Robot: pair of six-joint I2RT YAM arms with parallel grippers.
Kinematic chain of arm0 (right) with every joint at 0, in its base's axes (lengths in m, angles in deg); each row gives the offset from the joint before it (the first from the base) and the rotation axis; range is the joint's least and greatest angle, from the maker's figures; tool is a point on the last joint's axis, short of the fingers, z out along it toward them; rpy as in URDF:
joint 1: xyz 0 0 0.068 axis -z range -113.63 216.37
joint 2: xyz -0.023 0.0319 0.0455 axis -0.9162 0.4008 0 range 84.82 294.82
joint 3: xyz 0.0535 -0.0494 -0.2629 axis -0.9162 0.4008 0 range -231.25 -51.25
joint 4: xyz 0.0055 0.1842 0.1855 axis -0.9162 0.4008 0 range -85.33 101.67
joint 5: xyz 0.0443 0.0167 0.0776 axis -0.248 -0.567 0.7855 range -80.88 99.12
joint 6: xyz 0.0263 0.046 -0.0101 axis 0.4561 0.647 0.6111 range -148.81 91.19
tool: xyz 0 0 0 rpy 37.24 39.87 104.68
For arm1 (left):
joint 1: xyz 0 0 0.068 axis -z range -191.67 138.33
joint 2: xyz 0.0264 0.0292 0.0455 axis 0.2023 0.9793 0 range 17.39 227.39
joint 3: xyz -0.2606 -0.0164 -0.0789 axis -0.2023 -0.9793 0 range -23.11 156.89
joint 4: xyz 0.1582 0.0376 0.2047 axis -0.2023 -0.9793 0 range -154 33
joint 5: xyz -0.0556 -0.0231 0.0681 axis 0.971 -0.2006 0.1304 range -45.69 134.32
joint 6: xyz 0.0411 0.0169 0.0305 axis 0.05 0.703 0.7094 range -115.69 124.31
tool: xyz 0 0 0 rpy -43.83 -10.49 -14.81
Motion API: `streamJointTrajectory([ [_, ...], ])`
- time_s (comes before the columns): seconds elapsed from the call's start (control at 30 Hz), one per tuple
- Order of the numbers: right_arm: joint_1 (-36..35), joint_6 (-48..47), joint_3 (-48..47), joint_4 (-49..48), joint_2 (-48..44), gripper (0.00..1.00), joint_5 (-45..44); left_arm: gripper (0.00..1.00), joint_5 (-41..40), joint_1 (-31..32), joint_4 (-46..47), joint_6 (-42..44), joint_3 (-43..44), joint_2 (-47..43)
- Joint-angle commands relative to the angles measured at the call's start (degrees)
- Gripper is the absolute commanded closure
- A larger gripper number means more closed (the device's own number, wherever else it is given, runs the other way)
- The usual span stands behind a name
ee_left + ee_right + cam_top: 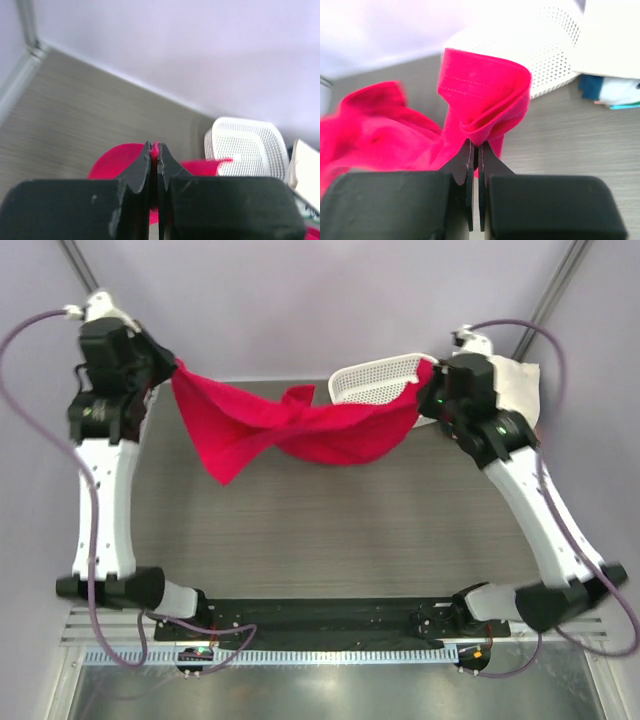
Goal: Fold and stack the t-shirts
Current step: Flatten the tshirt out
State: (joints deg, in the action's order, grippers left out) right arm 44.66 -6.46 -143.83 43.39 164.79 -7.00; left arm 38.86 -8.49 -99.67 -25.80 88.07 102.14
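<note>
A bright crimson-red t-shirt (pixel 290 430) hangs stretched in the air between my two grippers, sagging in the middle above the table's far part. My left gripper (pixel 172 366) is shut on one corner of it at the far left; its closed fingertips pinch red cloth in the left wrist view (pixel 155 149). My right gripper (pixel 428 375) is shut on the other end at the far right; a folded hem bunches above its closed jaws (pixel 476 145). A cream-white folded shirt (pixel 520 390) lies at the far right, behind my right arm.
A white perforated plastic basket (pixel 375 378) stands at the back behind the hanging shirt, also in the left wrist view (pixel 245 147) and right wrist view (pixel 545 55). Teal and dark cloth (pixel 610 95) lies under the cream shirt. The grey table (pixel 330 530) spreads below.
</note>
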Motion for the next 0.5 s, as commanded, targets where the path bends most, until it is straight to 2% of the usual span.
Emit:
streamJointTrajectory([
  [0.0, 0.7, 3.8, 8.8, 3.7, -10.9, 0.99, -2.3, 1.00, -0.8, -2.2, -11.7, 5.1, -1.4, -7.9],
  [0.03, 0.7, 5.1, 12.3, 3.6, -13.1, 0.99, -2.1, 1.00, -1.0, -2.3, -11.8, 5.4, -4.1, -10.3],
  [0.07, 0.7, 7.7, 19.7, 3.4, -18.6, 0.99, -2.1, 0.99, -1.1, -2.3, -11.8, 5.8, -7.2, -12.6],
  [0.13, 0.7, 10.8, 27.8, 2.1, -25.1, 0.99, -2.8, 0.99, -3.8, -2.4, -11.7, 5.9, -18.1, -20.4],
  [0.17, 0.7, 12.7, 36.0, 1.5, -31.6, 0.99, -2.8, 0.98, -5.0, -2.4, -11.8, 5.4, -21.8, -22.9],
  [0.2, 0.7, 13.5, 39.9, 0.9, -35.3, 0.99, -3.1, 0.96, -7.6, -2.4, -11.8, 4.9, -28.9, -28.4],
  [0.23, 0.7, 14.0, 43.1, 0.7, -37.8, 0.91, -2.9, 0.88, -8.9, -2.4, -11.6, 4.4, -32.1, -30.6],
  [0.27, 0.7, 14.4, 48.0, 0.7, -40.1, 0.69, -2.2, 0.78, -9.6, -2.4, -11.5, 3.9, -35.1, -32.7],
  [0.3, 0.8, 15.3, 49.6, 1.3, -42.2, 0.38, -1.1, 0.62, -10.5, -2.4, -10.9, 3.0, -40.2, -34.1],
  [0.33, 0.4, 16.7, 50.4, 2.2, -42.4, 0.15, -0.3, 0.47, -10.7, -2.5, -10.6, 2.9, -42.3, -35.4],
  [0.43, 0.3, 18.4, 49.3, 2.2, -40.4, 0.02, 1.9, 0.18, -10.8, -2.8, -12.2, 2.2, -45.3, -32.0],
  [0.47, 0.4, 18.5, 48.8, 2.2, -39.6, 0.01, 2.2, 0.14, -10.5, -2.9, -12.9, 1.8, -45.2, -30.9],
])
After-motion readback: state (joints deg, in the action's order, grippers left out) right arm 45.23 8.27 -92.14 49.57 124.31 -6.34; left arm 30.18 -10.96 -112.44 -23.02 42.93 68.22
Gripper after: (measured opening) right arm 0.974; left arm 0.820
